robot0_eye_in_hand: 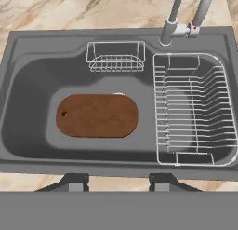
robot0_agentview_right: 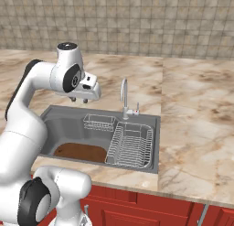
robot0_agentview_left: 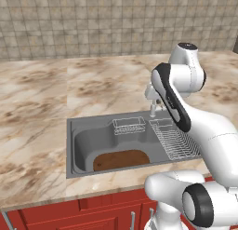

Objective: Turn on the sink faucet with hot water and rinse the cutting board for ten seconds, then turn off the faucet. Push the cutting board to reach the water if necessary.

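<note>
The sink is a grey steel basin set in the marble counter. A dark-brown cutting board lies flat on the basin floor, left of centre, also seen in the base views. The silver sink faucet stands on the back rim, with a small handle beside its base. In the left base view the arm partly hides the sink faucet. My gripper hangs open high above the basin's front, holding nothing. Water is out of view.
A small wire basket hangs on the basin's back wall. A wire dish rack fills the right part of the basin. Marble counter surrounds the sink, with a tiled wall behind and red cabinets below.
</note>
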